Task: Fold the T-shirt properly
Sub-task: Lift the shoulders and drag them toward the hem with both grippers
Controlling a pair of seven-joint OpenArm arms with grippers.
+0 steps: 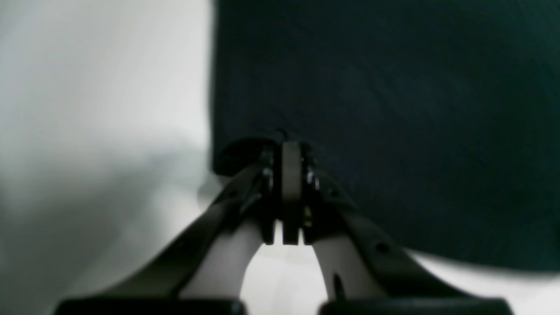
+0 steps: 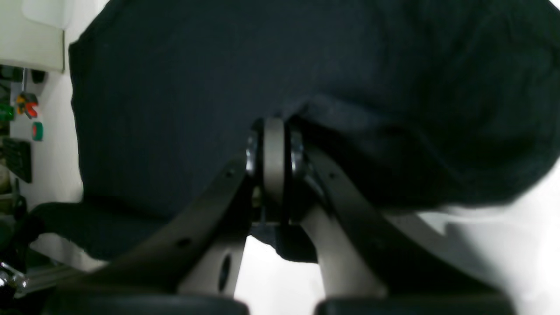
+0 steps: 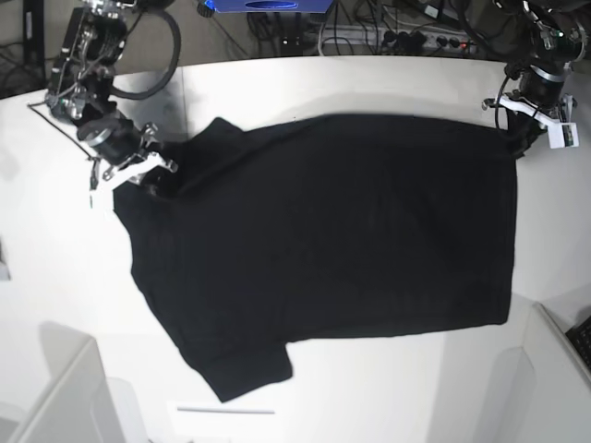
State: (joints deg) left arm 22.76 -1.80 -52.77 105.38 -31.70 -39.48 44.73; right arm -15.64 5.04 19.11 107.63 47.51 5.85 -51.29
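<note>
Nearest, the T-shirt lies partly on the white table, plain black side up, its far edge lifted. Far left, the right gripper pinches its edge; far right, the left gripper clamps its corner.

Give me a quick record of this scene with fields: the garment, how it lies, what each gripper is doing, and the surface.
garment: large black short-sleeved T-shirt, plain side up
lie: near part on the white table, far edge lifted by both grippers, one sleeve pointing to the base view's bottom edge
left gripper: shut on the T-shirt's corner at the far right of the base view
right gripper: shut on the T-shirt's edge at the left of the base view, cloth bunched there
folding: under way
</note>
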